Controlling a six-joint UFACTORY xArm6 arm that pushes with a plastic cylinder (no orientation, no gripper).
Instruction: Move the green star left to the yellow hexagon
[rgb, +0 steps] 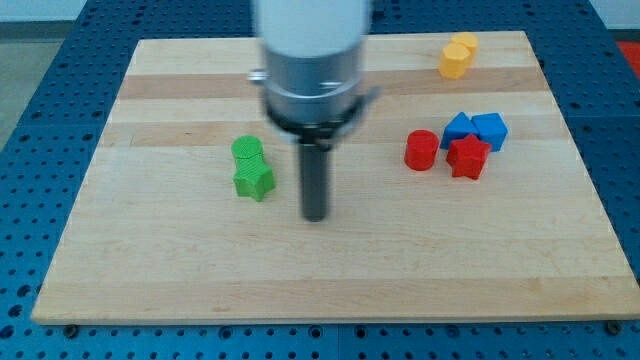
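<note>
The green star lies on the wooden board left of centre, touching a green cylinder just above it. My tip rests on the board a little to the right of the green star and slightly below it, apart from it. Two yellow blocks sit together at the view's top right: a yellow hexagon and another yellow block behind it, whose shape I cannot make out.
A red cylinder, a red star and two blue blocks cluster at the right of the board. The board's edges drop to a blue surface.
</note>
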